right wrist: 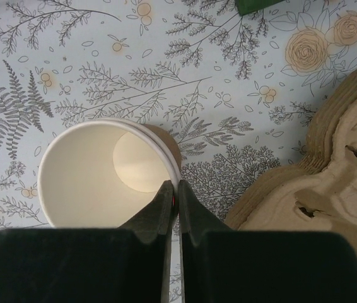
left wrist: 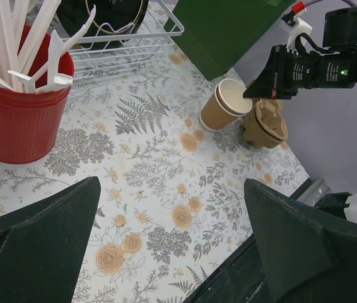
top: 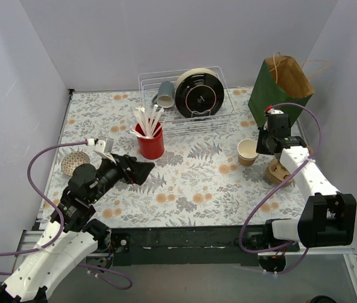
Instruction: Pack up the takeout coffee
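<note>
A brown paper coffee cup (top: 248, 151) with a white rim stands beside a brown pulp cup carrier (top: 278, 172) at the right of the table. My right gripper (top: 265, 140) is shut on the cup's rim (right wrist: 173, 189), one finger inside and one outside. The cup (left wrist: 226, 104) looks empty and slightly tilted in the left wrist view, with the carrier (left wrist: 265, 123) just to the right of it. A green paper bag (top: 279, 88) stands open behind them. My left gripper (top: 142, 170) is open and empty, hovering over the table left of centre (left wrist: 172, 240).
A red cup (top: 151, 142) of white stirrers stands mid-table. A wire dish rack (top: 188, 95) with a black plate and a grey mug is at the back. A round patterned disc (top: 74, 163) lies at the left edge.
</note>
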